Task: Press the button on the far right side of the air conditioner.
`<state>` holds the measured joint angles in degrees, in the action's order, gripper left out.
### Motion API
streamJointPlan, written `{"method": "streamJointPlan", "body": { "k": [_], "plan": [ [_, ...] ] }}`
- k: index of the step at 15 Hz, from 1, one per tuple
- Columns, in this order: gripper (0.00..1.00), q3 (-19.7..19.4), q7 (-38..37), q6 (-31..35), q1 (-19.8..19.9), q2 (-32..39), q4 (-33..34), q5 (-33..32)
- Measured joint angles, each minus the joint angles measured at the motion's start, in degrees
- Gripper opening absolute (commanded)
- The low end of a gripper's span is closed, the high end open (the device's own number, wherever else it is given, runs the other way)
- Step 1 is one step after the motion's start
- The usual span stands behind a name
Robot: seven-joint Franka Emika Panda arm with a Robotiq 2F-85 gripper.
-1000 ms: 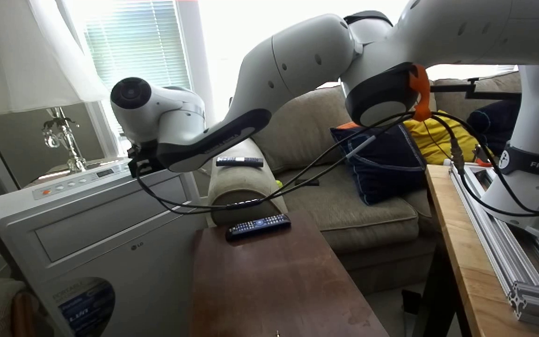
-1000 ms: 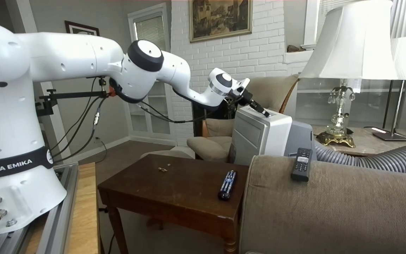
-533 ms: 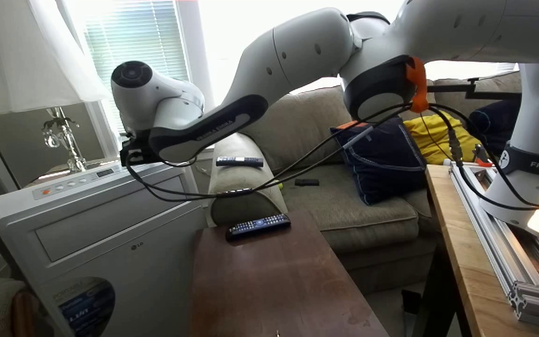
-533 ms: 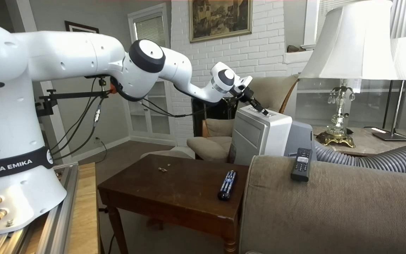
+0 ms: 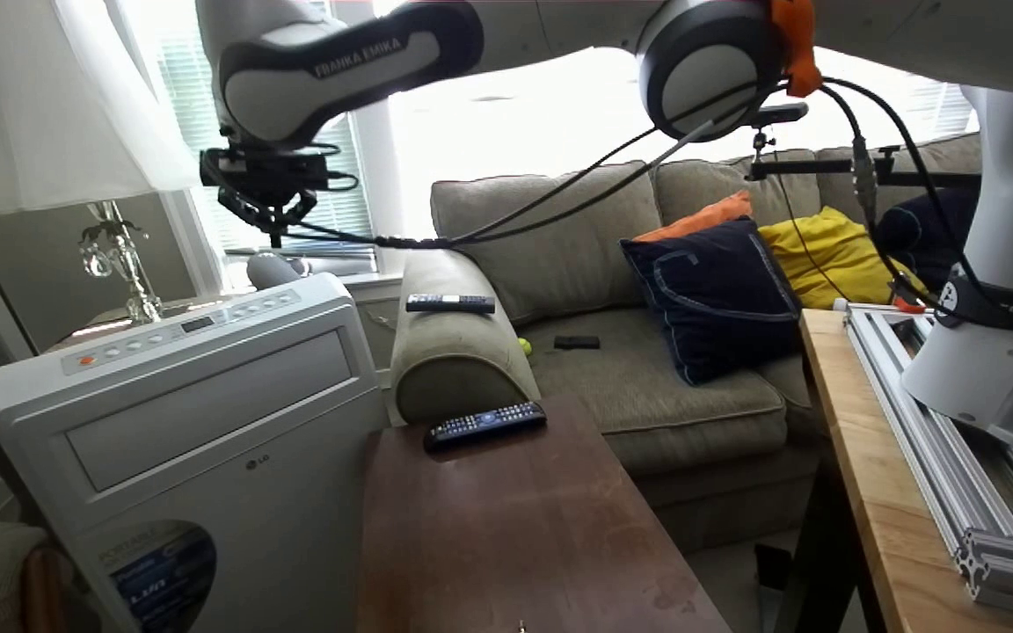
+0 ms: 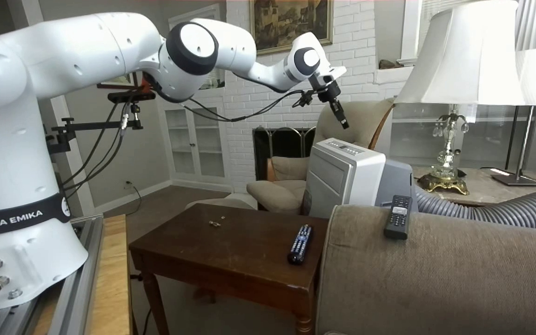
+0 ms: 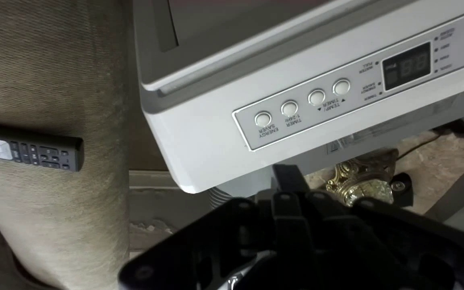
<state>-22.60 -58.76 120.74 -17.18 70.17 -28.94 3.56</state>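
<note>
Gripper [image 6: 345, 124] fully closed, jaws together, nothing held — hanging clear above the top of the air conditioner [image 6: 342, 179], not touching it. Air conditioner stands just past the far right corner of the surface [image 6: 231, 251] in an exterior view. Wrist view: end button [image 7: 263, 119], labelled ENERGY SAVER, on the control panel [image 7: 357, 86], in plain sight. Versus half a second ago — gripper raised from close over the panel; remote [image 6: 300, 244] unmoved near the surface's right edge.
</note>
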Motion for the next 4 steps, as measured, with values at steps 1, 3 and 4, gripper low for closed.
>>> {"method": "streamJointPlan", "body": {
  "k": [1,3,4],
  "plan": [
    [0.37,1.4,2.2,-2.9,0.7,-1.6,0.0,0.8],
    [0.26,3.6,6.5,-7.3,1.8,-4.0,0.0,1.5],
    [0.35,4.5,8.2,-8.3,2.3,-4.9,0.0,1.8]
  ]
}}
